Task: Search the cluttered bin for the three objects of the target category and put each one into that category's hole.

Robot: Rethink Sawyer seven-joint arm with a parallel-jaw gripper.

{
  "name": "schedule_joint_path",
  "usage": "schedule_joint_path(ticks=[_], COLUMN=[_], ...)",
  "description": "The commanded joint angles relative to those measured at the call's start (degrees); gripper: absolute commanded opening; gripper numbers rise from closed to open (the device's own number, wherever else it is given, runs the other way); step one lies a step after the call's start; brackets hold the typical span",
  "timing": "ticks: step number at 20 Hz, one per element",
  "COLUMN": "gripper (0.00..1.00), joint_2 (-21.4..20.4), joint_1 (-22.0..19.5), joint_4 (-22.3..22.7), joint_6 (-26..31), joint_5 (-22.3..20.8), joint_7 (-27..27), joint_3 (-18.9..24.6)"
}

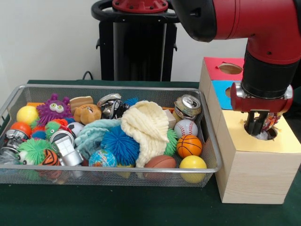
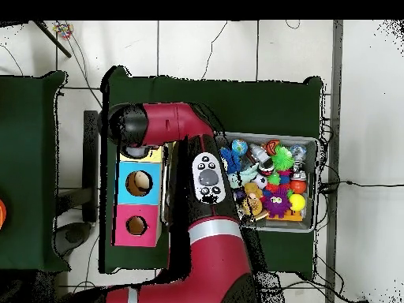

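Silver wire-mesh bin [image 1: 14, 101], thick metal rim. Inside: a cream knitted cloth [image 1: 148, 125], soft and matt; a fuzzy blue spiky ball [image 1: 120, 145], rubbery; a shiny dented metal can [image 1: 188, 106]. The box [image 1: 256, 172] is pale bare wood with a matt yellow top.

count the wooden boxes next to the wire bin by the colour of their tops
red top: 1
blue top: 1
yellow top: 1
total: 3
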Motion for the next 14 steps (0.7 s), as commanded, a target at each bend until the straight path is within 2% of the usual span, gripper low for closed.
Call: schedule_joint_path(ticks=[1, 6, 10, 14], gripper=[0.00, 0.00, 0.00, 0.00], joint_2=[-0.26, -0.98, 1.96, 4.07], joint_1=[-2.09, -2.45, -3.55, -3.02], joint_4=[4.36, 5.65, 5.28, 6.40], joint_6=[2.87, 2.57, 2.70, 0.47], joint_5=[-2.58, -3.16, -1.41, 0.10], joint_7=[-3.70, -4.42, -5.43, -3.52], joint_3=[1.69, 1.58, 4.15, 5.85])
